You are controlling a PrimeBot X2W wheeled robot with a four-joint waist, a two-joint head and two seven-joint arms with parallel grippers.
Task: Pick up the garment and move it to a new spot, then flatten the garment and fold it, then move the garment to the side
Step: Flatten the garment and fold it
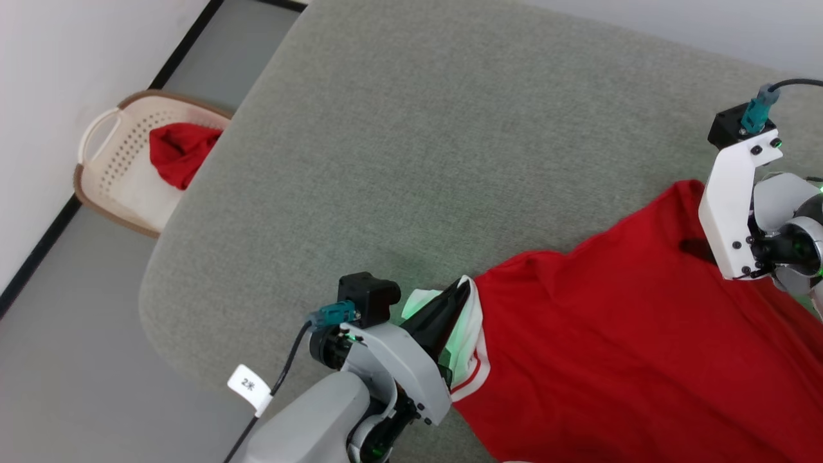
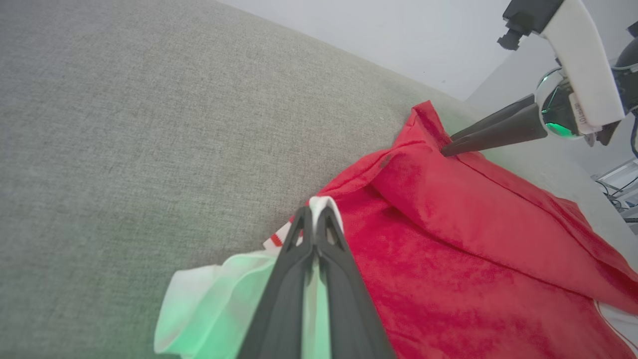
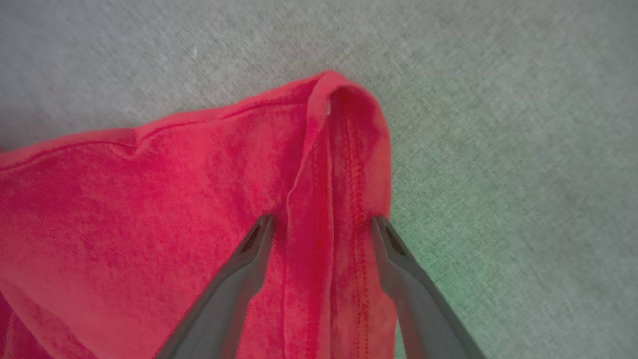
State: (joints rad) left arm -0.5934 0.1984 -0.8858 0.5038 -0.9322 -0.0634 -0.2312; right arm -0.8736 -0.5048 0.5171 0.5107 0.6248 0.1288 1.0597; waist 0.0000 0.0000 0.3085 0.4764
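Pale basket point(image 1: 112, 161) holds red cloth point(image 1: 180, 151); garment point(image 1: 611, 334) lies on grey surface point(image 1: 418, 161)

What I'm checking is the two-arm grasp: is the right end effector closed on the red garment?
No: the right end effector is open, its fingers straddling a fold of the garment.

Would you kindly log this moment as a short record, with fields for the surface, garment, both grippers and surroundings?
surface: grey fabric-covered table top
garment: red garment lying rumpled on the table top
left gripper: left gripper shut on the garment's white sleeve
right gripper: right gripper open, fingers astride a folded red hem corner
surroundings: cream basket on the floor, red cloth inside
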